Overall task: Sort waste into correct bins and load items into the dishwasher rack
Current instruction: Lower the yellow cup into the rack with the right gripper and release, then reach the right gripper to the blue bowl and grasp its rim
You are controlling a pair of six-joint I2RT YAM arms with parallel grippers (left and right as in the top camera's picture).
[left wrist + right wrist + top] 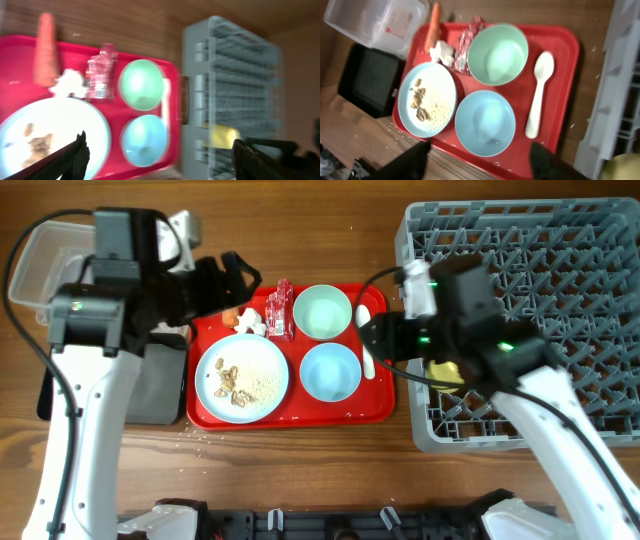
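Closest to the lens in each wrist view: black fingers, spread wide and gripping nothing. Left fingers [75, 157] hanging over the far-left part of the red tray [372, 408], right fingers [417, 157] above its rack-side edge.

Task judged barely begun. Done, by the look of it: only the yellow cup [445, 370], lying inside the dishwasher rack [560, 260] near its left edge, toward the front.

Left to load:
- mint-green bowl [322, 312] and pale blue bowl [330, 372], side by side on the tray
- white plastic spoon [538, 95], flat beside them on the rack side
- round light-blue plate [281, 366], heaped with tan food scraps [236, 385] and so probably needing emptying first

Left to bin: those scraps, plus carrot [435, 20], crumpled tissue [442, 51] and red-and-white wrapper [465, 42], bunched along the tray's far edge.

Both bins apparently without contents: clear tub [45, 260] at the far left, black tray [367, 77] just beside the red tray, partly hidden under the left arm [90, 380] in the overhead view.

Underneath it all, a brown wood-grain counter [330, 465], flecked with pale crumbs [200, 435] along the tray's near edge. Nothing of the room visible beyond that, only dark rig hardware [320, 525] at the bottom of the overhead view.
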